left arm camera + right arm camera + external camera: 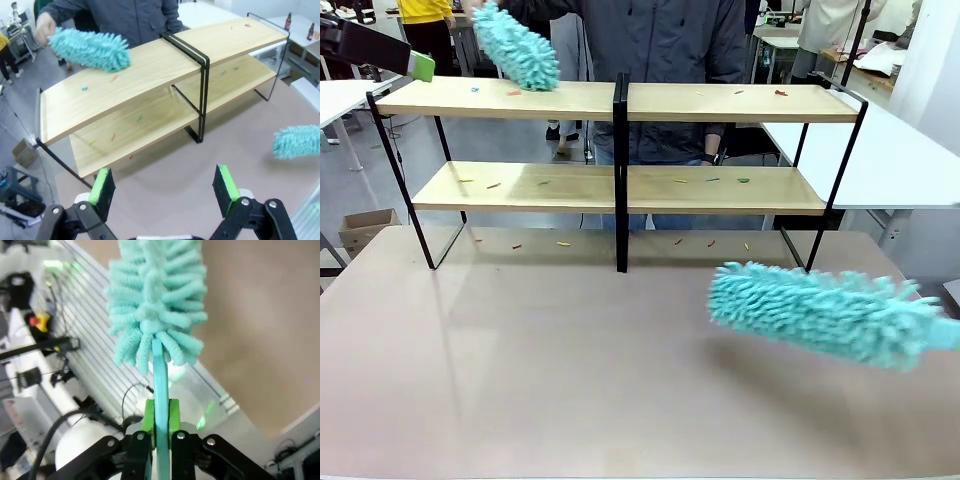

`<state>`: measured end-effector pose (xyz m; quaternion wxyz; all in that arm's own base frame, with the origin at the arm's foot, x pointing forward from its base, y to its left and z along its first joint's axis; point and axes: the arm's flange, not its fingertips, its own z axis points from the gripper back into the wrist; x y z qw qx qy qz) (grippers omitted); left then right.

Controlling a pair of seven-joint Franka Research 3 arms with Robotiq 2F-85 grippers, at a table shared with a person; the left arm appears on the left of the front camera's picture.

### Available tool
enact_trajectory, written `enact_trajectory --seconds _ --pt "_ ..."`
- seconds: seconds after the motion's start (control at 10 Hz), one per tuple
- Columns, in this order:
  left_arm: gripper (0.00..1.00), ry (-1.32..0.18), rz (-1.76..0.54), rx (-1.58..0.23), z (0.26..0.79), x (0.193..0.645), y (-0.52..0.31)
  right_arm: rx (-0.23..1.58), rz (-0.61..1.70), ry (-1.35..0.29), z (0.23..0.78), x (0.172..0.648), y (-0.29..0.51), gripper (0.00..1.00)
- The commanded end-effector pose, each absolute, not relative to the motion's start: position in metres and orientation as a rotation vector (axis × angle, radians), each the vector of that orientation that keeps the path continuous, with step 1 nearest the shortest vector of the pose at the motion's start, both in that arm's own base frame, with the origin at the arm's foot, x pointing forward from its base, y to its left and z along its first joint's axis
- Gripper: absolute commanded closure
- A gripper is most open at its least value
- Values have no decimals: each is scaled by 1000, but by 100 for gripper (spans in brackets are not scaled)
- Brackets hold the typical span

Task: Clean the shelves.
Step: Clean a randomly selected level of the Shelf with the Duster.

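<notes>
The shelves [720, 102] stand at the far middle of the brown surface [570, 390]: four light-wood boards in a black frame. Small coloured scraps [496, 185] lie on all four boards and on the surface beneath.

Right gripper [161, 416]: jaws pinching the thin handle of a turquoise duster [820, 315]. Its head hangs over the surface at near right, clear of the shelves.

Left gripper [165, 184]: jaws spread, nothing between them, raised by the left end of the shelves.

A person's hand [46, 27] holds a second duster [515, 45] at the upper left board; contact cannot be confirmed.
</notes>
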<state>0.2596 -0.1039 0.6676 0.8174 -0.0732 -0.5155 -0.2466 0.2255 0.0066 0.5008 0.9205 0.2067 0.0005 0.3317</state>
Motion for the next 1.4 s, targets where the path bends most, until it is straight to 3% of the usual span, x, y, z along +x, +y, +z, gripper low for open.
enact_trajectory --seconds 0.0,0.1,0.2,0.3,1.3 --pt "0 -1098 -527 -156 667 260 -102 214 840 122 514 219 15 88" --pt "0 -1098 -527 -156 667 260 -102 425 682 1 501 226 7 88" --pt "0 -1098 -527 -156 667 260 -102 343 756 31 498 217 29 88" --pt "0 -1098 -527 -156 667 260 -102 136 579 -30 506 214 38 88" --pt "0 -1098 -527 -156 667 260 -102 281 598 -126 432 362 148 88"
